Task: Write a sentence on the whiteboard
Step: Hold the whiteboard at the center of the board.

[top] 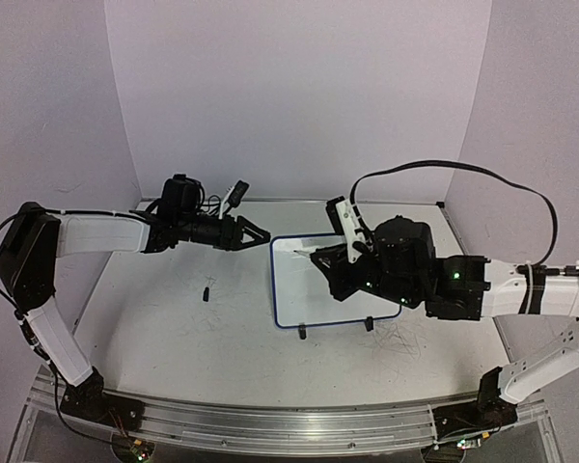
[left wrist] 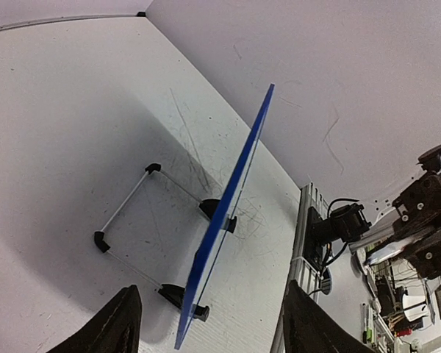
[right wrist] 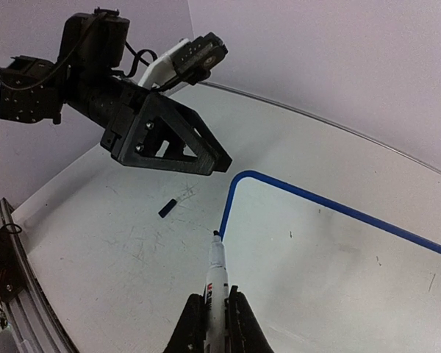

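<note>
Barely begun: marker point(right wrist: 217, 268) pinched in right gripper point(right wrist: 215, 298) at far left corner of blank whiteboard point(top: 304, 294), left gripper point(top: 261, 234) spread wide.

The whiteboard point(top: 289, 285) is partly covered by the right arm point(top: 405, 268); the marker point(right wrist: 217, 283) is partly hidden between the jaws.

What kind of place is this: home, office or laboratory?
Probably a robotics laboratory: plain walls enclose a scuffed table, and an aluminium rail carries the left arm and the right arm.
</note>
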Robot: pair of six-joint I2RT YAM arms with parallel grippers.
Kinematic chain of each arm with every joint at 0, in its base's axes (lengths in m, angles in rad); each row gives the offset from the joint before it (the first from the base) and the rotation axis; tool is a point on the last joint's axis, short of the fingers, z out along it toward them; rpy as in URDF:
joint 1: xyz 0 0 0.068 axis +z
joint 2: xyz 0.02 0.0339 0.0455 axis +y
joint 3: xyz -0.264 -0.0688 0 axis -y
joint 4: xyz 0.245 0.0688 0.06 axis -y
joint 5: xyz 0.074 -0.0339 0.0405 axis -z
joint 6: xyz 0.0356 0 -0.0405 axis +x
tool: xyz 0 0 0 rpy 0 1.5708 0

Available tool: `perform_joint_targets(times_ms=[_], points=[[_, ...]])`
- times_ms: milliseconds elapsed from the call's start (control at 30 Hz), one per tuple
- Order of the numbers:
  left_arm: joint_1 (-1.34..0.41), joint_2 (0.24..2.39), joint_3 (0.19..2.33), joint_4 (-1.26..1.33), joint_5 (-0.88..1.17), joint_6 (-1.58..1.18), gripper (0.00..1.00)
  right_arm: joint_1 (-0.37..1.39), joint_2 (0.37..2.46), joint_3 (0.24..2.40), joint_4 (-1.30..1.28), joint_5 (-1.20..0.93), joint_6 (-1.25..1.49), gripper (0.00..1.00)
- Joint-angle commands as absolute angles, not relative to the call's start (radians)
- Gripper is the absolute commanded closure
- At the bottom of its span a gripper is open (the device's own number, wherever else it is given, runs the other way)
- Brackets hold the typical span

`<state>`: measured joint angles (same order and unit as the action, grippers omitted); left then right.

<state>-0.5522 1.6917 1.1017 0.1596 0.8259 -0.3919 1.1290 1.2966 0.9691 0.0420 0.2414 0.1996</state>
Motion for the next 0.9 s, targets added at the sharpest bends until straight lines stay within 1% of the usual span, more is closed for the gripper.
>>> perform_joint_targets(times_ms=[0, 100, 233, 433, 667, 867], points=[[-0.582, 1.724, 1.117, 0.250, 0.881, -0.404, 0.38, 1.137, 1.376, 1.018, 0.083, 0.276, 0.182, 1.00], [-0.583, 1.735, 1.122, 0.260, 0.884, -0.409, 0.44, 1.138, 1.386, 1.011, 0.109, 0.325, 0.179, 1.00], [-0.588, 1.742, 1.111, 0.275, 0.901, -0.409, 0.49, 1.137, 1.365, 0.972, 0.151, 0.337, 0.128, 1.00], [-0.601, 1.776, 1.135, 0.293, 0.935, -0.423, 0.60, 1.138, 1.390, 0.966, 0.194, 0.300, -0.043, 1.00], [-0.602, 1.791, 1.133, 0.302, 0.936, -0.420, 0.66, 1.137, 1.415, 0.967, 0.222, 0.316, -0.123, 1.00], [-0.602, 1.793, 1.136, 0.308, 0.934, -0.420, 0.72, 1.137, 1.448, 0.970, 0.230, 0.295, -0.068, 1.00]])
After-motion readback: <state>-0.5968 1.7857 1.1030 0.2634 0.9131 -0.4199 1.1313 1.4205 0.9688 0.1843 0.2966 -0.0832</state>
